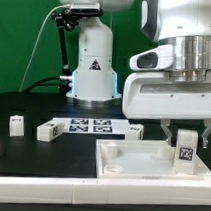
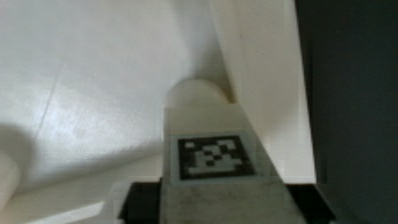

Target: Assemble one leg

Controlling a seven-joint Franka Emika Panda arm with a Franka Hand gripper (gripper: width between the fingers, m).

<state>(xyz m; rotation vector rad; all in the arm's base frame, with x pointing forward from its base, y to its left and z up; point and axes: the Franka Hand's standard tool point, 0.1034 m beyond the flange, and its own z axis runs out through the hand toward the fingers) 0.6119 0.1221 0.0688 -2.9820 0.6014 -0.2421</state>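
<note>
Gripper (image 1: pixel 185 141) fingers clamped on the leg (image 1: pixel 185 149), held upright at the tray-like part's (image 1: pixel 131 158) corner; insertion step judged in hand; next move calls for aligned seating

You are seeing the gripper (image 1: pixel 185 138) standing over the white tray part (image 1: pixel 121 159), with the leg (image 1: pixel 186 150) sitting between its fingers. The tray's raised rim (image 1: pixel 107 144) is blocking low sideways passage there. Toward the exterior view's left, the black table (image 1: pixel 31 155) is lying open, though two more legs (image 1: pixel 15 122) and the marker board (image 1: pixel 89 125) are occupying the middle.
</note>
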